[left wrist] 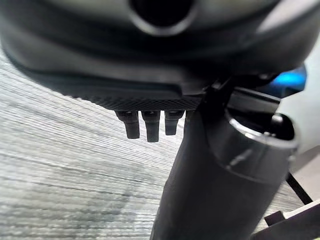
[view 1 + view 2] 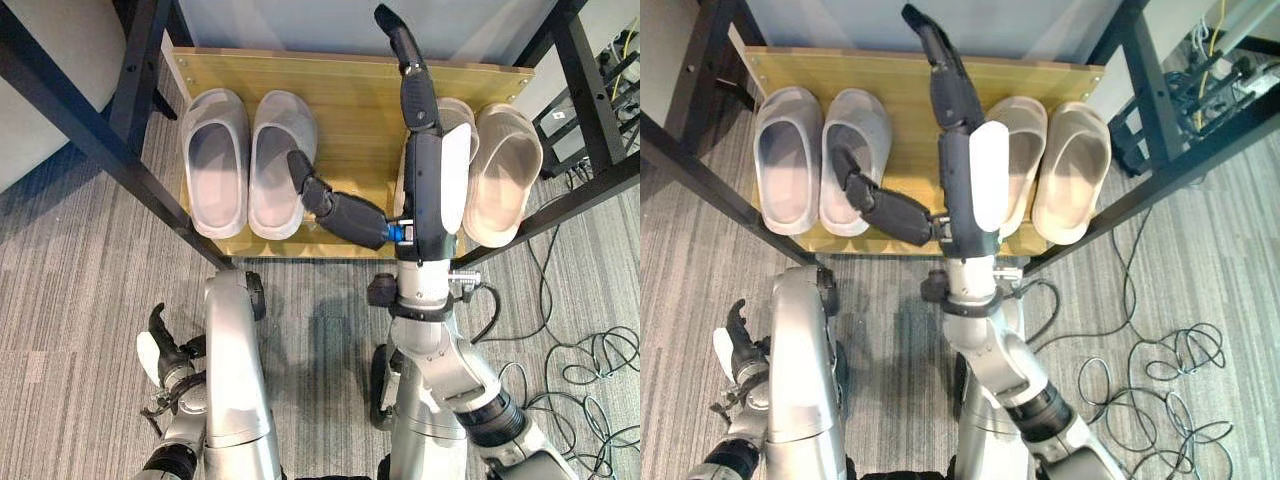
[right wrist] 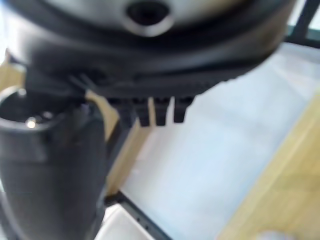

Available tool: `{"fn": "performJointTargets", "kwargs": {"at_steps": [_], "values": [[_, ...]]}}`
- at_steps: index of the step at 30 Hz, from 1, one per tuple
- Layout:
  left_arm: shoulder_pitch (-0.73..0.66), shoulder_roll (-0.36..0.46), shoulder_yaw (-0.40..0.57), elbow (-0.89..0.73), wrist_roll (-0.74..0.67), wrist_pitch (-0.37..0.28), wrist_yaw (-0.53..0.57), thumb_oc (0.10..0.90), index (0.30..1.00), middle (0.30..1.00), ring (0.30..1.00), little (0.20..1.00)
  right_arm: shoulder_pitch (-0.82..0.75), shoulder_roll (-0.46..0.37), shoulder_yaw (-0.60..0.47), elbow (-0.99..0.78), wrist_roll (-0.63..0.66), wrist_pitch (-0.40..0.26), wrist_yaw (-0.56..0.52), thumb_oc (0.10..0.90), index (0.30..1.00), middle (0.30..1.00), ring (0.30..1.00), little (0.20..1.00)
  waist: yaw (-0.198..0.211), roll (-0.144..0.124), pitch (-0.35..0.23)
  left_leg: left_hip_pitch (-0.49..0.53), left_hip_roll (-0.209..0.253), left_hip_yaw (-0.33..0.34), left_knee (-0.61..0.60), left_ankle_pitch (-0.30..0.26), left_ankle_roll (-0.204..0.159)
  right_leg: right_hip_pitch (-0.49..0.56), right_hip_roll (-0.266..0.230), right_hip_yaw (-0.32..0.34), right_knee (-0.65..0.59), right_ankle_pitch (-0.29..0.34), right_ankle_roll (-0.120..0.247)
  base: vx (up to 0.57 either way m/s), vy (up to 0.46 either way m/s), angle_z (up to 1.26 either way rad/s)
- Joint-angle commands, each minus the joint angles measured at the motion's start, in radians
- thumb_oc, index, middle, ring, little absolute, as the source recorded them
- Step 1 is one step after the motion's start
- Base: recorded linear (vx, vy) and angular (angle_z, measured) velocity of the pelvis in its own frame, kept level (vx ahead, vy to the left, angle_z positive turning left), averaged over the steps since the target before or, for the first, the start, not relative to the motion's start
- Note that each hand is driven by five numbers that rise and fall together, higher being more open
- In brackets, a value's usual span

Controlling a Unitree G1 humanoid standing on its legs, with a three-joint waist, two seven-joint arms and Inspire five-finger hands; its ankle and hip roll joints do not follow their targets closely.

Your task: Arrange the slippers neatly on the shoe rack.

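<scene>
Slippers in two pairs on the rack shelf

Grey slippers point(image 2: 248, 160) sit side by side at the left of the wooden shelf point(image 2: 350, 95); beige slippers point(image 2: 495, 170) sit at its right. The right hand point(image 2: 415, 150) reaches over the shelf above the inner beige slipper, fingers straight, thumb spread toward the grey pair, holding nothing. The left hand point(image 2: 165, 355) hangs low over the carpet point(image 2: 80, 300), fingers relaxed.

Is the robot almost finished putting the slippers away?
Nearly. Both pairs already sit on the shoe rack: the grey slippers side by side at the left, the beige slippers at the right. The right hand reaches over the beige pair with straight fingers, holding nothing; the left hand hangs low. Perhaps a small nudge is left.
</scene>
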Motion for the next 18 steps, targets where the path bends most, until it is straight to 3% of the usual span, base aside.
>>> {"fn": "performJointTargets", "kwargs": {"at_steps": [1,4,6,11,13,17,18], "values": [[0.004,-0.001,-0.028,-0.073,0.051,-0.074,0.066,0.8,0.9,0.9,0.9,0.9,0.021,-0.041,-0.042,-0.203,-0.023,-0.084,-0.012,0.8,0.9,0.9,0.9,0.9,0.048,-0.005,-0.046,-0.005,-0.073,-0.09,-0.1,0.024,0.108,-0.023,-0.021,0.112,-0.132,0.11,-0.084,0.0,0.0,0.0],[-0.023,0.006,-0.017,-0.08,0.063,-0.076,0.061,0.8,0.9,0.9,0.9,0.9,0.104,-0.065,-0.076,-0.202,0.063,-0.124,0.02,0.8,0.9,0.9,0.9,0.9,0.043,-0.023,-0.046,-0.005,-0.064,-0.074,-0.157,0.042,0.103,-0.023,-0.026,0.104,-0.185,0.126,-0.084,-0.03,0.001,-0.02],[-0.071,0.01,0.009,-0.07,0.061,-0.086,0.051,0.8,0.9,0.9,0.9,0.9,0.156,-0.087,-0.097,-0.195,0.128,-0.168,0.032,0.8,0.9,0.9,0.9,0.9,0.036,-0.029,-0.047,-0.005,-0.054,-0.059,-0.259,0.07,0.094,-0.023,-0.027,0.087,-0.285,0.154,-0.083,-0.11,0.0,-0.07],[-0.05,0.037,0.039,-0.086,0.093,-0.103,0.052,0.8,0.9,0.9,0.9,0.9,0.278,-0.11,-0.145,-0.203,0.156,-0.204,0.036,0.8,0.9,0.9,0.9,0.9,0.016,-0.022,-0.146,-0.004,-0.035,-0.044,-0.422,0.134,0.094,-0.002,-0.039,0.05,-0.435,0.196,-0.082,-0.01,0.008,0.0],[-0.031,0.049,0.048,-0.084,0.141,-0.108,0.084,0.8,0.9,0.9,0.9,0.9,0.345,-0.13,-0.164,-0.148,0.165,-0.204,0.039,0.8,0.9,0.9,0.9,0.9,0.001,-0.014,-0.197,0.068,-0.001,-0.011,-0.573,0.187,0.099,0.072,-0.064,0.009,-0.587,0.237,-0.076,-0.01,0.062,0.09],[-0.014,0.034,0.065,-0.038,0.135,-0.11,0.102,0.8,0.9,0.9,0.9,0.9,0.411,-0.125,-0.167,-0.076,0.216,-0.209,0.058,0.8,0.9,0.9,0.9,0.9,-0.013,-0.013,-0.236,0.173,0.026,0.013,-0.734,0.242,0.098,0.173,-0.091,-0.028,-0.746,0.285,-0.063,-0.01,0.046,0.09],[0.004,0.026,0.058,0.004,0.15,-0.099,0.091,0.8,0.9,0.9,0.9,0.9,0.473,-0.111,-0.168,-0.026,0.286,-0.223,0.097,0.8,0.9,0.9,0.9,0.9,-0.021,-0.016,-0.258,0.256,0.044,0.033,-0.846,0.272,0.09,0.258,-0.11,-0.048,-0.862,0.311,-0.049,0.01,0.054,0.07]]}}
